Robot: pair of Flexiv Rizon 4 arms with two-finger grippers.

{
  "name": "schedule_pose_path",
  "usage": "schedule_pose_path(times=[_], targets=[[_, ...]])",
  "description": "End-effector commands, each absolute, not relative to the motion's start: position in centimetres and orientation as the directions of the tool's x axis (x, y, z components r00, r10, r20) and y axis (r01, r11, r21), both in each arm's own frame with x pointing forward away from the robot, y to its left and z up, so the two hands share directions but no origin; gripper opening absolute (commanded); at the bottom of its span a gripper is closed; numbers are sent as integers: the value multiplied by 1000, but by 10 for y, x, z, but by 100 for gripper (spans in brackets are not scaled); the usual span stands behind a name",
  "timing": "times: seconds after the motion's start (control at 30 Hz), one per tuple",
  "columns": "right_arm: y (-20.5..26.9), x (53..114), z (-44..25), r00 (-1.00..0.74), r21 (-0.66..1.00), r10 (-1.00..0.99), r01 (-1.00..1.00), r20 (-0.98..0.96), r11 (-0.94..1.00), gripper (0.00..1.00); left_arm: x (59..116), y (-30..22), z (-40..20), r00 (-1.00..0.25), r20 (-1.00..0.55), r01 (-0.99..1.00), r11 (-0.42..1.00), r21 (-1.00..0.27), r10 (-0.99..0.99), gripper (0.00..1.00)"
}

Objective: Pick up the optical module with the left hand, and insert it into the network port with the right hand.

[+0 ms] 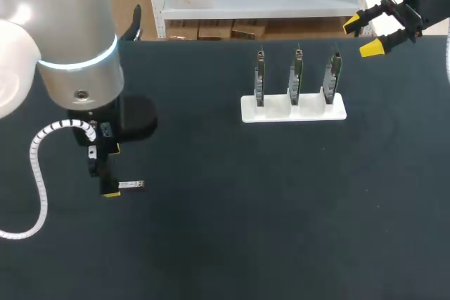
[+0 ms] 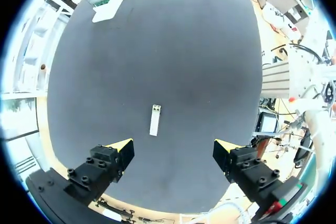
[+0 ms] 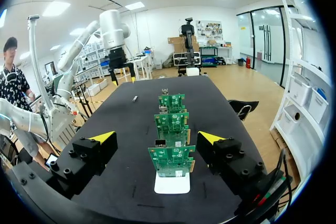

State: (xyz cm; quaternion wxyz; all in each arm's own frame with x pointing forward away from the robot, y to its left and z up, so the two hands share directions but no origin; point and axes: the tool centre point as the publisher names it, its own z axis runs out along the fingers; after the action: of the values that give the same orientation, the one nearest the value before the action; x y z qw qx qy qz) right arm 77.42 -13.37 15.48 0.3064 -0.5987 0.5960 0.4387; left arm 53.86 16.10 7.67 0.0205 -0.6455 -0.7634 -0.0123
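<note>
Head view, optical module, label illegible

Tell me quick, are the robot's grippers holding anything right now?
Left gripper: open, holding nothing; the optical module lies ahead of it.
Right gripper: open, holding nothing.

Wide black table, matte top, straight far edge, soft even light
</note>
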Motion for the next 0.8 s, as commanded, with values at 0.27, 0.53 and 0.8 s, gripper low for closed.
schedule_pose_path(times=[0.27,0.53,0.8], targets=[[-134,775,155,-96,157,-445,-982,-891,-103,100,552,156,55,-175,-14,984,174,-47,984,100],[-134,775,155,-96,157,-445,-982,-891,-103,100,550,156,39,-123,66,992,124,-15,990,100],[-134,775,155,-96,157,-445,-982,-891,-103,100,551,161,25,-134,74,991,135,-19,988,100]])
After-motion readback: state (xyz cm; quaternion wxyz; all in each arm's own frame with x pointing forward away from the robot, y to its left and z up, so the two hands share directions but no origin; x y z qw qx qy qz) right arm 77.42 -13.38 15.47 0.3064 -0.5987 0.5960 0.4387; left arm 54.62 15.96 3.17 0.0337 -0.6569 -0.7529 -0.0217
